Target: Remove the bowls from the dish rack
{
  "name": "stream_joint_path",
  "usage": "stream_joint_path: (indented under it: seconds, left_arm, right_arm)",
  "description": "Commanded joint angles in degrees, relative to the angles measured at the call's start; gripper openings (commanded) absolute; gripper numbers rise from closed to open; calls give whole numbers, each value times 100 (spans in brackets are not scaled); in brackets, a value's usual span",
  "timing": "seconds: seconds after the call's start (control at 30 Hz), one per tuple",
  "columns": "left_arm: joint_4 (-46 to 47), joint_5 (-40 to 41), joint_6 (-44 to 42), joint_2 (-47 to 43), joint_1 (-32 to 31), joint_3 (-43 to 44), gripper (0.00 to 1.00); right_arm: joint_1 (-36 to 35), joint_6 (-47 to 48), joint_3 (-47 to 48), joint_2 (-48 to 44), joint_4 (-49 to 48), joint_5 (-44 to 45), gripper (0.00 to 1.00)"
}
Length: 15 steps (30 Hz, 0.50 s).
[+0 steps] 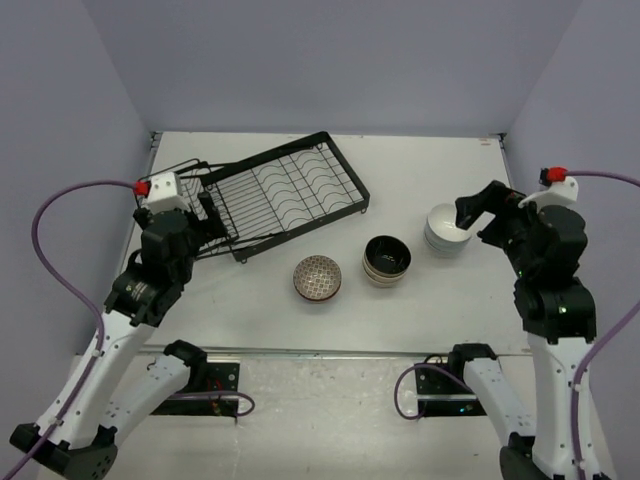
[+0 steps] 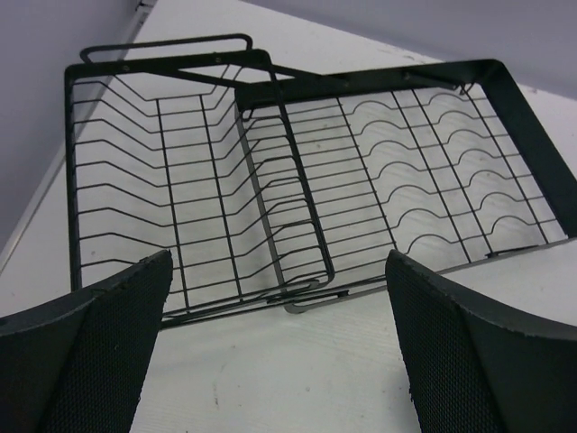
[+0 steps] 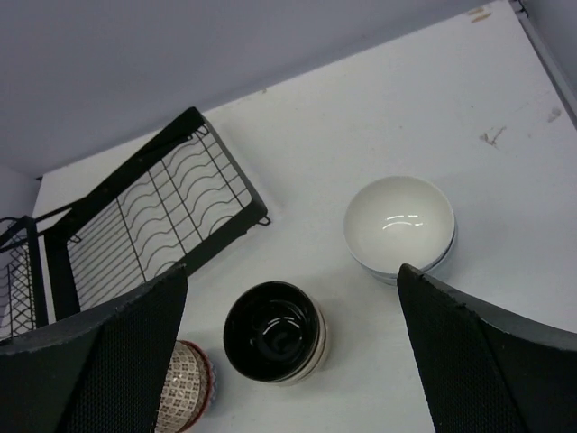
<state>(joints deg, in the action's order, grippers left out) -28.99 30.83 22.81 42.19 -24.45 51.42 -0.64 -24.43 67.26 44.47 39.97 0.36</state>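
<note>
Bowls are sitting out on the table (image 1: 450,170), right of the dish rack (image 1: 290,190).
The white stack (image 1: 445,232) is lying under the right gripper (image 1: 470,220), jaws gaping wide and holding nothing; the dark-lined stack (image 1: 386,260) and the red-speckled bowl (image 1: 317,277) are lining up leftward. The left gripper (image 1: 205,212) is hovering at the rack's basket end, jaws apart.

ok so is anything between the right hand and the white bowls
Nothing visible. The right hand hangs open above the white bowls with only clear space between them; the dark bowls sit apart, off to the left.

Arms (image 1: 150,285) black-and-white; purple cables (image 1: 600,175); red caps (image 1: 142,187); claw fingers (image 2: 108,352) black, mesh-textured
</note>
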Motion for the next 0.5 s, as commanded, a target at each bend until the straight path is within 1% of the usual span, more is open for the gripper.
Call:
stream_joint_path:
  seconds: [0.0,0.1,0.17,0.2,0.23,0.27,0.3,0.37,0.47]
  left_arm:
    - [-281,256,49,-132,168,544,100]
    - [-633,818,-197,-510,168,834,100]
    - [-1010,1239,-312,-746,160,1010,100]
    - [-1308,1311,-321,-826,160,1115,100]
    - [-1441,1346,-347,-897,160,1151,100]
    - [-1547,1408,-356,-1054,160,1186,100]
    - [-1731,1426,-347,-1151,160,1221,100]
    - [-1794,1321,-470,-1440,160,1204,100]
    - [-1855,1136,-681,-1818,160,1116,100]
  right_arm:
    - [-67,201,313,-227,669,-10,99]
    - [-67,298,410,-587,1030,-10,99]
    - [-94,481,367,-876,1110,-53,99]
    - [-111,639,323,-983,1092,-219,99]
    - [-146,806,253,-1097,1058,-438,99]
    - [-199,1095,95,-1350,961,-458,99]
    - [-208,1167,24,-1484,900,-406,99]
    - [-234,1186,-195,-1730,768,-56,99]
    - [-261,1194,-520,-2169,540,-193,99]
